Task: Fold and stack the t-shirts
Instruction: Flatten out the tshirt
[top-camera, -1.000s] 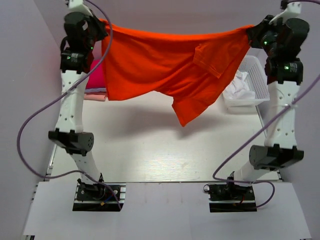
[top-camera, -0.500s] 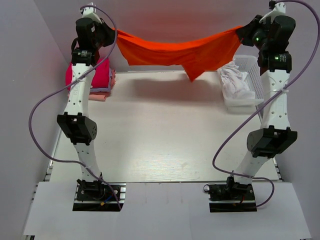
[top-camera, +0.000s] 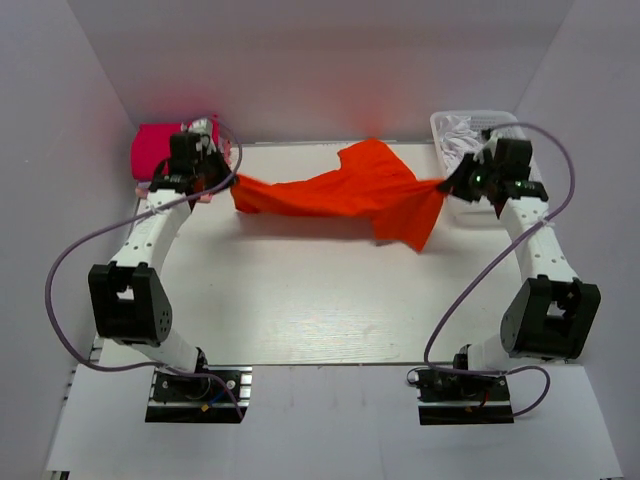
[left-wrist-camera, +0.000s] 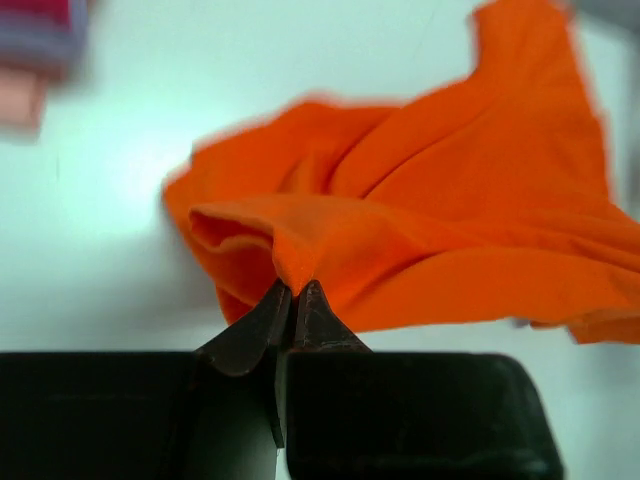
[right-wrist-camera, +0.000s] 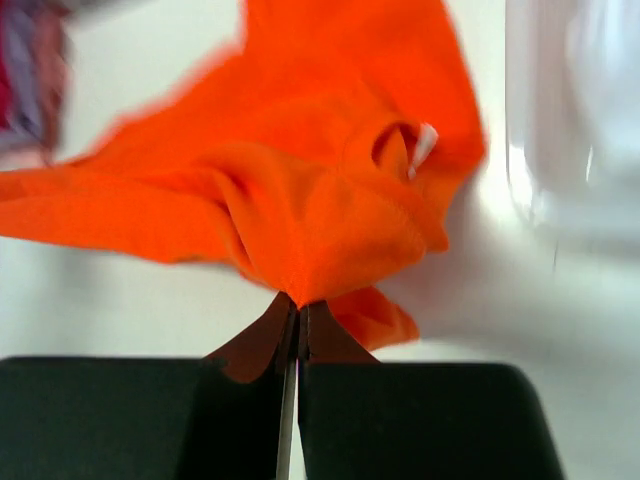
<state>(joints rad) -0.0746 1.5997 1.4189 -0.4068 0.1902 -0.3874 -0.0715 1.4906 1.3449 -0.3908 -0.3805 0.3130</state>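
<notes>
Orange t-shirt (top-camera: 345, 190) — pinched at both ends.

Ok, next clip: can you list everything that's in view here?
orange-red t-shirt: one, bright orange-red, stretched between both hands over the far half of the table
folded shirts: one stack, magenta-pink on top, lavender and pale pink edges beneath, far-left corner
basket: one, white, far-right corner
white cloth: one bundle, inside the basket
table: one, white
cables: two, purple, one looping beside each arm
left hand: black, shut on the shirt's left end
right hand: black, shut on the shirt's right end
</notes>
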